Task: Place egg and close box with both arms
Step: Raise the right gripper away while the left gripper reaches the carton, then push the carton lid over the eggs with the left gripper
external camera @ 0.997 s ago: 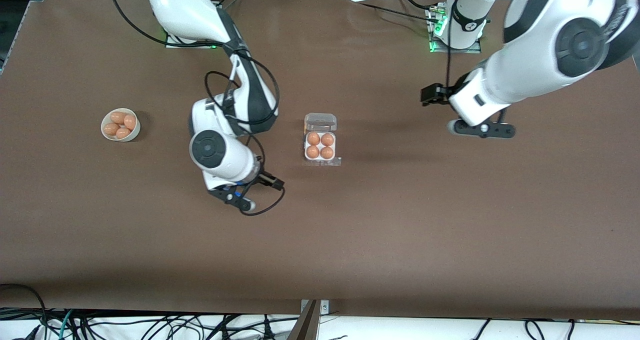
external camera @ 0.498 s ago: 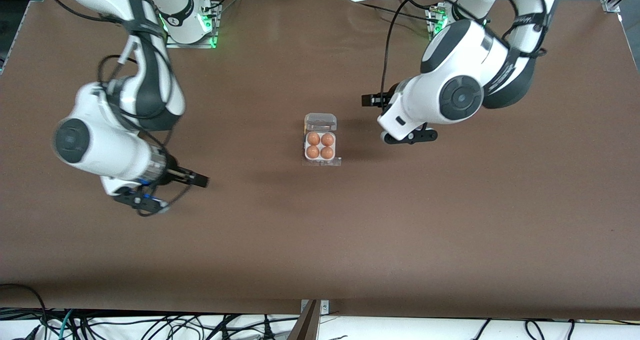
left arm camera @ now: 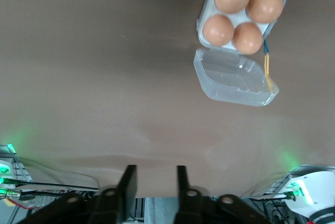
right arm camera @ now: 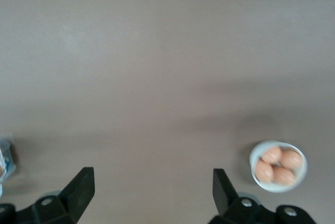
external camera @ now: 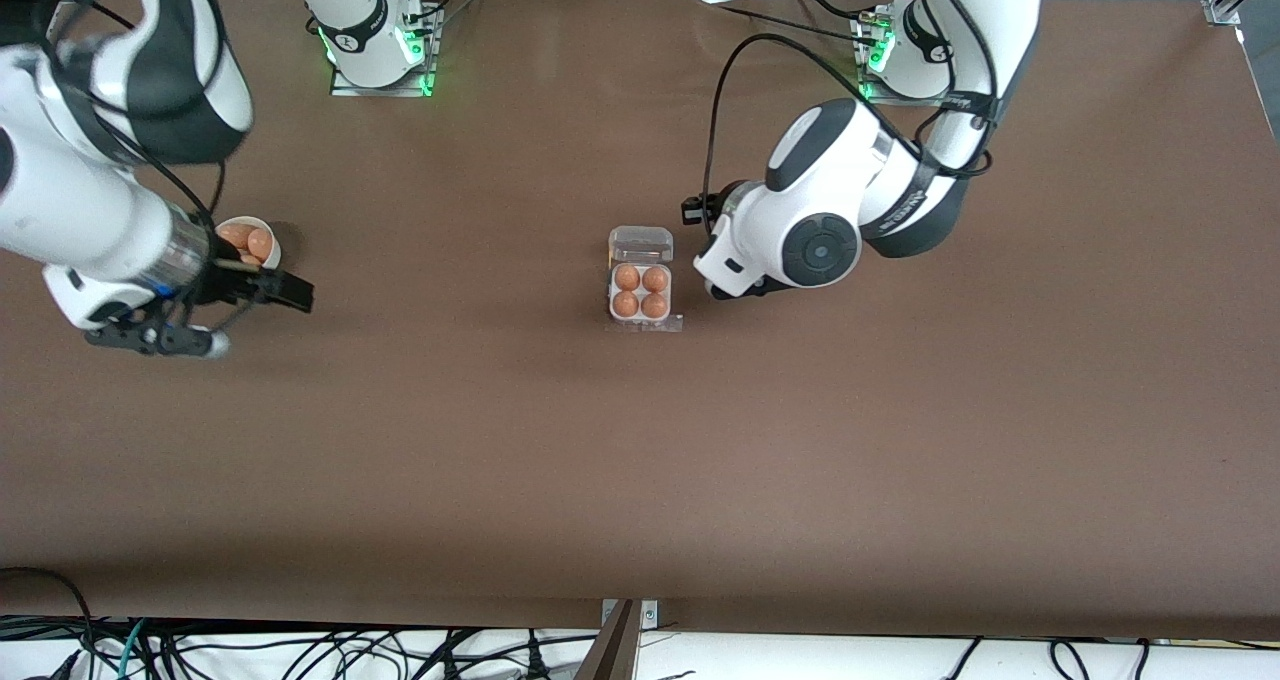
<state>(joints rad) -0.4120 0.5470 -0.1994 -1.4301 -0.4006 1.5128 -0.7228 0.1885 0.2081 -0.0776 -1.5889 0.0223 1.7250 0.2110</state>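
The brown desk (external camera: 640, 480) fills the front view. The left arm (external camera: 850, 220) bends in from the upper right, its gripper (left arm camera: 155, 185) hanging just beside the box (external camera: 641, 280) at centre frame, fingers a small gap apart and empty. The right arm (external camera: 90, 160) fills the upper left, its gripper (right arm camera: 152, 187) spread wide and empty over the desk by the bowl (external camera: 243, 248) of eggs. The box sits lid open, four eggs (external camera: 640, 292) in its cells.
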